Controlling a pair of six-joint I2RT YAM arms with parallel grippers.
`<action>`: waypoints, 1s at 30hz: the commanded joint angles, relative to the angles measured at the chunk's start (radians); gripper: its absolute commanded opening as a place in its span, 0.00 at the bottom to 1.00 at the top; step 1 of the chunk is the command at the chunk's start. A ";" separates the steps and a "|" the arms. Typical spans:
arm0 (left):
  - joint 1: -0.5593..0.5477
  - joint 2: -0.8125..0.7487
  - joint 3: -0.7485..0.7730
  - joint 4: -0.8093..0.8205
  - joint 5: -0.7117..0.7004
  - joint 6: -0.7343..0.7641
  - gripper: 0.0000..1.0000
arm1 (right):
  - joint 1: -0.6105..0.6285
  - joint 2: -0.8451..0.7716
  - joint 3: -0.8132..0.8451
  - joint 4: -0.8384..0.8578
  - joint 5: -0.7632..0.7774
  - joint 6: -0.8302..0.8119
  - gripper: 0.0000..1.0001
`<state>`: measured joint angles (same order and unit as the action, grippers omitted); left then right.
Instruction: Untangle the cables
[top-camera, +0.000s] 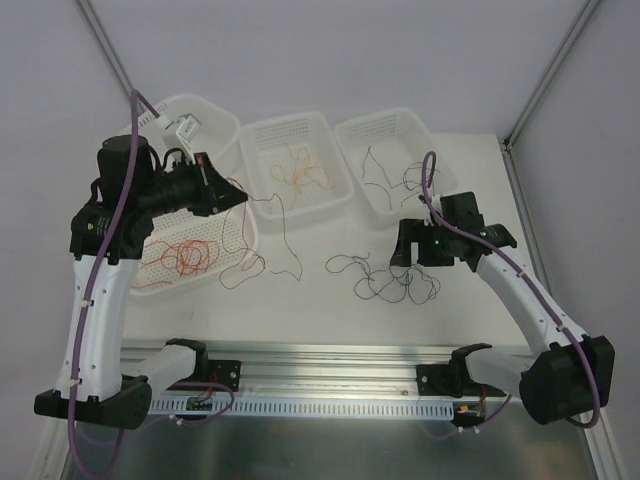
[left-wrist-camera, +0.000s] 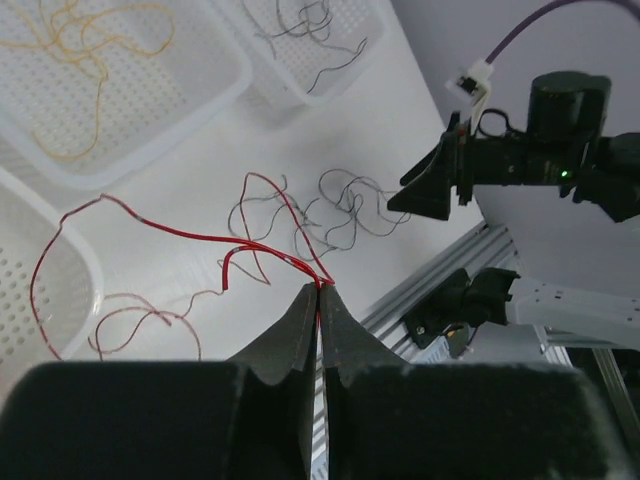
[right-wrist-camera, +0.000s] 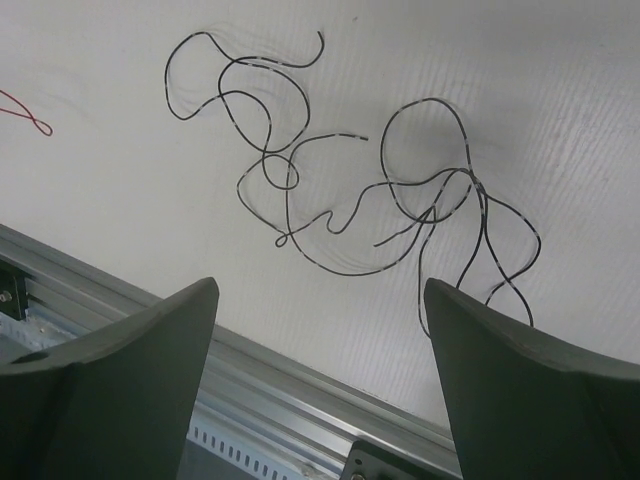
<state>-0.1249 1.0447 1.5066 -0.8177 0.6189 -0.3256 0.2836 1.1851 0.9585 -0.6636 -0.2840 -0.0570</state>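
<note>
Your red cable (left-wrist-camera: 180, 232) is nipped at the very tips of the left gripper (left-wrist-camera: 322, 290), its jaws pressed together on the strand. You see that pinch best in the left wrist view, where the cable arcs back over the rim of the left basket (top-camera: 252, 240). That view also shows the cable's lower part just beside that basket.

From overhead you get what the wrists miss, a red heap (top-camera: 180, 258) in the left basket, as well as orange cables (top-camera: 300, 170) in the middle basket (top-camera: 300, 207), and black cables (top-camera: 385, 178) in the right basket (top-camera: 380, 117).

A dark tangle (right-wrist-camera: 388, 185) lies loose on the table between the baskets and the rail (top-camera: 330, 380). The right wrist view shows its loops clearly, with the right gripper (right-wrist-camera: 320, 288) over them, jaws spread wide and holding nothing.
</note>
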 joint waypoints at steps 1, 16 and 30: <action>-0.009 0.057 0.134 0.109 0.100 -0.062 0.00 | 0.017 -0.080 -0.017 0.013 0.025 0.014 0.91; -0.019 0.425 0.731 0.177 -0.166 -0.165 0.00 | 0.023 -0.214 -0.073 -0.014 0.069 0.013 0.97; 0.119 0.609 0.816 0.272 -0.693 -0.147 0.00 | 0.037 -0.242 -0.112 -0.013 -0.014 -0.010 0.97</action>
<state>-0.0528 1.6424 2.3013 -0.6319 0.0490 -0.4576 0.3092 0.9482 0.8505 -0.6781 -0.2573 -0.0528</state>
